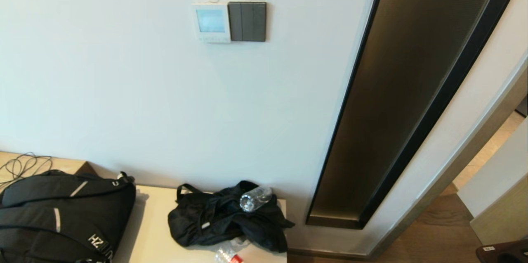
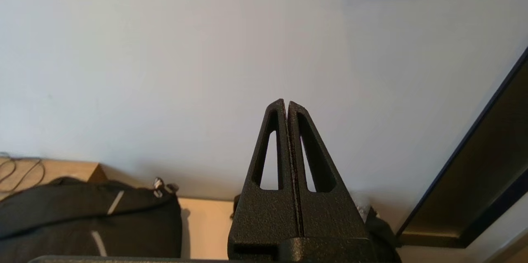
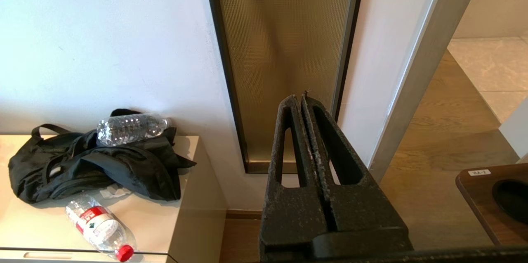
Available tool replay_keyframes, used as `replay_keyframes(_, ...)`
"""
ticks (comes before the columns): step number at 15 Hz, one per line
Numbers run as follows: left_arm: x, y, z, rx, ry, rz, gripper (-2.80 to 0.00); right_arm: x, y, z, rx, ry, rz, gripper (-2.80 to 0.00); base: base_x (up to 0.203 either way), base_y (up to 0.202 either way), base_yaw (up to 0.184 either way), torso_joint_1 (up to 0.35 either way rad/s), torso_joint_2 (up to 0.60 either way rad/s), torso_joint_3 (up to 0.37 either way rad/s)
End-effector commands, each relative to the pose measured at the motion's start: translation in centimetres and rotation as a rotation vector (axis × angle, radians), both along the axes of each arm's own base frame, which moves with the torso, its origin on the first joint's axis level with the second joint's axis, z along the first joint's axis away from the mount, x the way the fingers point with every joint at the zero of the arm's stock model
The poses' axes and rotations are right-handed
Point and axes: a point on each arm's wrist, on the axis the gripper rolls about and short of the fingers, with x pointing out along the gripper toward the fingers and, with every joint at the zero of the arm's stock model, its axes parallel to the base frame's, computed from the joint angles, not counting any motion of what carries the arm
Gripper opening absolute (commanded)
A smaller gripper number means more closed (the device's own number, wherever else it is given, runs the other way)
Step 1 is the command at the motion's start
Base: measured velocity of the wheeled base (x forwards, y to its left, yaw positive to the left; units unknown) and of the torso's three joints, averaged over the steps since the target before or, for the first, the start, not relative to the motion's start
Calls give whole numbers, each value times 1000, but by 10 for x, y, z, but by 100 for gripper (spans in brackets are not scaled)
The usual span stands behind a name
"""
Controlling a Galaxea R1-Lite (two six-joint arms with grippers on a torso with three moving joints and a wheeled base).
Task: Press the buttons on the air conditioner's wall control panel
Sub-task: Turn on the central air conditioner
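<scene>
The white wall [image 1: 123, 69] carries the air conditioner's control panel [image 1: 211, 22] high up, touching a dark switch plate [image 1: 247, 21]. The left gripper [image 2: 286, 103], fingers pressed together and empty, points at bare wall well below the panel. The right gripper [image 3: 301, 98], likewise closed, faces a glass strip [image 3: 284, 48], far from it.

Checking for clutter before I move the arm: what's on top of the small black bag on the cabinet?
A clear plastic bottle lies on its side on the small black bag. A second bottle lies on the cabinet beside it. The bag's contents are hidden.
</scene>
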Motion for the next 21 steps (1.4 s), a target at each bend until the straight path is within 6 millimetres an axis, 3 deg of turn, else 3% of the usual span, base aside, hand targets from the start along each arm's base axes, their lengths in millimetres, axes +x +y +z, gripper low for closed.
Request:
replay_keyframes(1, 82, -8, 23, 11, 131, -23, -280, 0, 0, 0, 0, 0, 0, -280, 0, 0, 0, 0, 0, 0)
replay_keyframes(5, 190, -23, 44, 12, 165, -65, -280, 0, 0, 0, 0, 1, 1, -280, 0, 0, 0, 0, 0, 0)
replay_keyframes(7, 234, -41, 46, 3, 171, -115, -280, 0, 0, 0, 0, 3, -1, -280, 0, 0, 0, 0, 0, 0)
replay_keyframes(8, 250, -60, 46, -4, 169, -165, -280, 0, 0, 0, 0, 2, 0, -280, 0, 0, 0, 0, 0, 0)
replay_keyframes(10, 266, -96, 46, -9, 164, -240, -280, 0, 0, 0, 0, 1, 0, -280, 0, 0, 0, 0, 0, 0)
replay_keyframes(13, 294, -131, 39, -14, 165, -280, -280, 0, 0, 0, 0, 1, 1, -280, 0, 0, 0, 0, 0, 0)
replay_keyframes(21, 348, -166, 28, -32, 132, -259, -280, 0, 0, 0, 0, 1, 0, -280, 0, 0, 0, 0, 0, 0)
